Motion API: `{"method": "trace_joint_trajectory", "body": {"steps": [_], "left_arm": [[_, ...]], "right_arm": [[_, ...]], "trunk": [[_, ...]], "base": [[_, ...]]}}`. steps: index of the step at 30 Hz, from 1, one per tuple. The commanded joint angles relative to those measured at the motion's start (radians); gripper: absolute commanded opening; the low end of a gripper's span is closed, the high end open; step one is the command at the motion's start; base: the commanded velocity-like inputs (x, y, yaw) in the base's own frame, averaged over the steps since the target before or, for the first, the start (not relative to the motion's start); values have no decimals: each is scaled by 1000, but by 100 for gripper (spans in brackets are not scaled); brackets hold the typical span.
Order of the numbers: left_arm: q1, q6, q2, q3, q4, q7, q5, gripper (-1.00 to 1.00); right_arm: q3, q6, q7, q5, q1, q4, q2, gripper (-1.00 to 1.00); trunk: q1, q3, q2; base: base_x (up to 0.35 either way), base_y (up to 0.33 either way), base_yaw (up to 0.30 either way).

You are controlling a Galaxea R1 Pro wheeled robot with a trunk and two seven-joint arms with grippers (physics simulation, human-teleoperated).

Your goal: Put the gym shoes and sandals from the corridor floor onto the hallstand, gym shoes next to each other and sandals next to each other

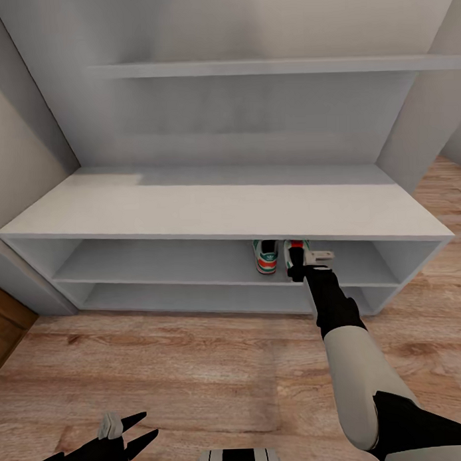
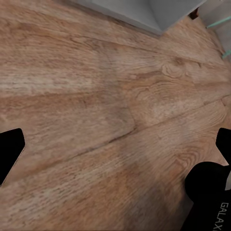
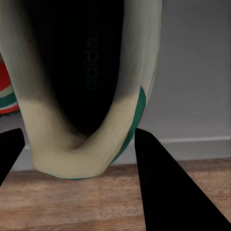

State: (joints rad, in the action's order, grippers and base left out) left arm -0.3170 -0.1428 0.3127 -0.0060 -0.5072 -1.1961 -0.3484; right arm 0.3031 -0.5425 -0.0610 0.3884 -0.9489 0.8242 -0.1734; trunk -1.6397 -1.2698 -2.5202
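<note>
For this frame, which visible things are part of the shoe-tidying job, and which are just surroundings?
Job:
- first gym shoe, on the hallstand's upper open shelf
- second gym shoe, beside it, at the right gripper
- hallstand
- corridor floor

Surroundings:
- wall shelf above the bench top
- left gripper, open, low over the floor
</note>
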Motion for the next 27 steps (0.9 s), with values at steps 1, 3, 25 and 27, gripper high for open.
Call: {"method": "trace_joint_trajectory", "body": {"steps": [1, 3, 25, 27], "left_arm": [[-1, -8, 0, -1, 1, -2, -2, 100], [-1, -8, 0, -1, 1, -2, -2, 100], [-4, -6, 10, 0, -5, -8, 10, 100], [-8, -5, 20, -2, -4, -8, 10, 100]], "right_arm": [[2, -4, -2, 0, -1, 1, -1, -100], [2, -4, -2, 0, -1, 1, -1, -100], [4, -5, 0, -2, -1, 2, -1, -100], [4, -5, 0, -2, -1, 3, -1, -100]], "trunk": [[0, -1, 0], [0, -1, 0], [0, -1, 0], [0, -1, 0]], "base": [[46, 19, 0], [33, 14, 0], [28, 16, 0], [0, 0, 0]]}}
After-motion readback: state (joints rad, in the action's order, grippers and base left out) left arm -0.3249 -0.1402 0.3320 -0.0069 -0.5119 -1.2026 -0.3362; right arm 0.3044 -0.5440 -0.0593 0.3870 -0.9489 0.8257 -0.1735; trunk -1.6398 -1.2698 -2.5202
